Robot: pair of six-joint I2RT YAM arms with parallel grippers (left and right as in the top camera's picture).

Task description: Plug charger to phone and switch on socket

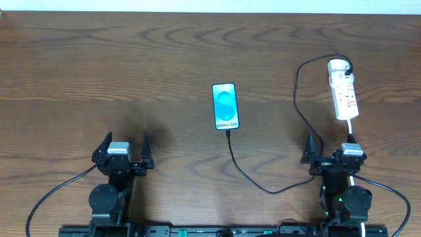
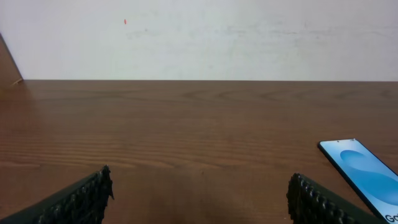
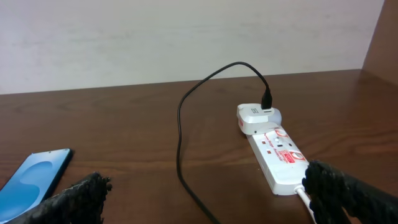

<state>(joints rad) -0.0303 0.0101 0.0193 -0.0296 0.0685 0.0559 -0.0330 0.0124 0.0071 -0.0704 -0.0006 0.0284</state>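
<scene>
The phone point(image 1: 225, 106) lies flat mid-table, blue-cyan screen lit, white text strip at its near end; it also shows in the left wrist view point(image 2: 364, 171) and the right wrist view point(image 3: 34, 177). The charger cable point(image 1: 253, 179) runs from the phone's near end, where its tip meets the phone, round to the white adapter on the socket point(image 1: 344, 92). The socket point(image 3: 277, 152) is a white power strip with red marks at right. My left gripper point(image 1: 125, 146) is open and empty, near left. My right gripper point(image 1: 330, 149) is open and empty, just near of the socket.
The socket's white cord point(image 1: 352, 128) runs toward my right arm. The brown wooden table point(image 1: 131, 72) spreads all round. A pale wall point(image 2: 199, 37) stands beyond its far edge.
</scene>
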